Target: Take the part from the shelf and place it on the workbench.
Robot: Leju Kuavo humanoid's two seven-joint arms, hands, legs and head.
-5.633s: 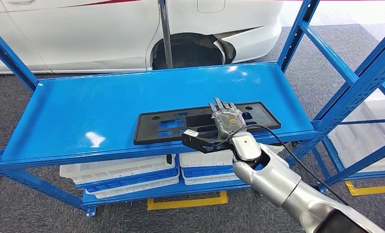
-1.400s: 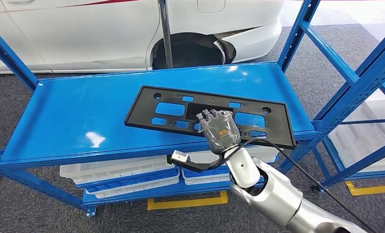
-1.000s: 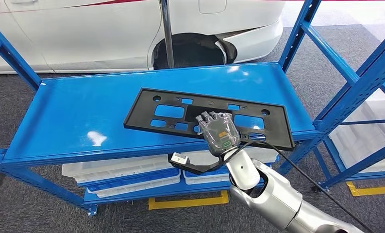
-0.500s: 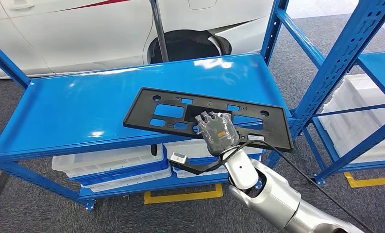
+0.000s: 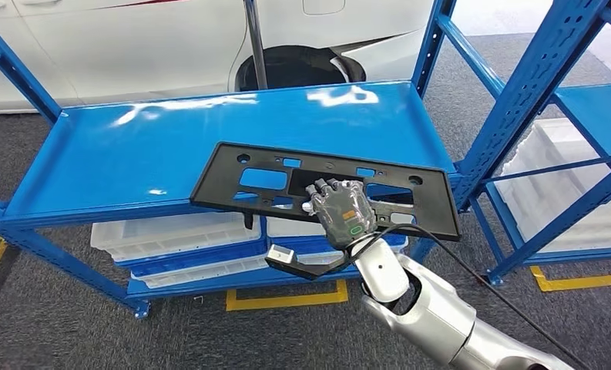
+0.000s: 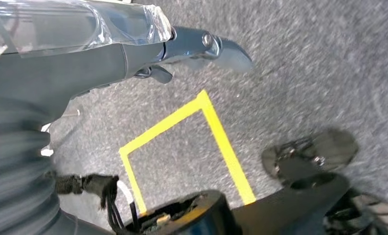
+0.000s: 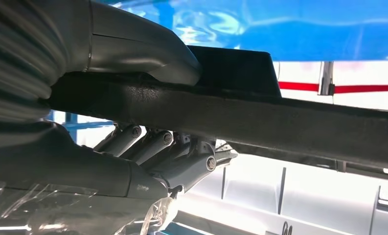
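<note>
1. Gripping the black part on its near long edge, right hand holds it lifted over the blue shelf front.
2. Pickup looks done; carry and workbench placement remain.
3. Part lies near flat, long axis left-right.
4. Left hand hangs above floor, grasp unclear.

no text, label, brand or number can be read on anything here.
</note>
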